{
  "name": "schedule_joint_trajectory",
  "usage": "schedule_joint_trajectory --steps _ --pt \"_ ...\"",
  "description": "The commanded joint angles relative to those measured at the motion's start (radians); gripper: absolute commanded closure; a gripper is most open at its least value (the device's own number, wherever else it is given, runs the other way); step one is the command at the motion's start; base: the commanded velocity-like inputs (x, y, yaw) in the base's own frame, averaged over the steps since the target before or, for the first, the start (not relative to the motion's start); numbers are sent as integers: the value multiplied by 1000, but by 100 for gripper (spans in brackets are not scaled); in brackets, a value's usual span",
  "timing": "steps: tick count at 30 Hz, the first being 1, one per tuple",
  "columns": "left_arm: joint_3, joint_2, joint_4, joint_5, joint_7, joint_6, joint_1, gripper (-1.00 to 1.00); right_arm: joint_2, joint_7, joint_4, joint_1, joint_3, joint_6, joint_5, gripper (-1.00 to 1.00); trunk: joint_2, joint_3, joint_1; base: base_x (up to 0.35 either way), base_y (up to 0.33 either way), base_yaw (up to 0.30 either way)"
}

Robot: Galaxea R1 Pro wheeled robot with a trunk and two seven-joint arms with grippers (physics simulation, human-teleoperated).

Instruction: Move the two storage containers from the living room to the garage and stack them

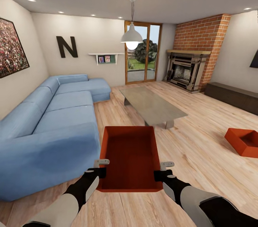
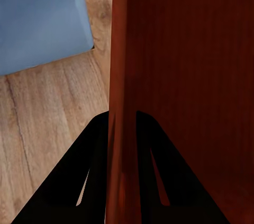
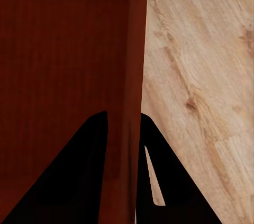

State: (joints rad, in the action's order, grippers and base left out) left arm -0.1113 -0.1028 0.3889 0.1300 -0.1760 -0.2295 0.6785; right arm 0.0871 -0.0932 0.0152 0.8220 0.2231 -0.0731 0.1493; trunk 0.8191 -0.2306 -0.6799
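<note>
While both arms reach forward over the wood plank floor (image 1: 200,148) of the living room, one storage container (image 1: 130,157) hangs between them, carried clear of the boards. The left gripper (image 1: 101,167) has closed on the bin's left long wall, and the left wrist view shows that wall running edge-on straight between the two dark fingers (image 2: 79,181), one inside the bin and one outside. The right gripper (image 1: 165,169) pinches the opposite long wall in the same way (its wrist camera shows the rim passing between the fingers (image 3: 79,176)). So both sets of jaws stand nearly shut, with only a wall's thickness between them.

The held bin's long axis points directly ahead of the jaws, away from the robot, and each grip sits at the near end of its wall, so most of the bin lies beyond the fingertips. That overhang is, I judge, what the carry to the garage turns on: the far end could dip if either pinch slips.

The second storage container (image 1: 244,141) rests on the planks well off to the right of the right gripper, much nearer that arm than the left. The blue sofa (image 1: 50,126) lies just outside the left gripper, and the grey low table (image 1: 152,107) stands ahead of the held bin.
</note>
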Motion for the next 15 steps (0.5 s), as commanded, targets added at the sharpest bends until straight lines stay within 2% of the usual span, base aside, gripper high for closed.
schedule_joint_trajectory --steps 1,15 --pt "13 2 16 6 -14 -7 1 100 0 -2 3 0 -14 -4 12 100 1 0 0 0 0 0" --pt "13 2 16 7 -14 -7 1 100 0 -2 3 0 -14 -4 12 100 1 22 0 0 0 0"
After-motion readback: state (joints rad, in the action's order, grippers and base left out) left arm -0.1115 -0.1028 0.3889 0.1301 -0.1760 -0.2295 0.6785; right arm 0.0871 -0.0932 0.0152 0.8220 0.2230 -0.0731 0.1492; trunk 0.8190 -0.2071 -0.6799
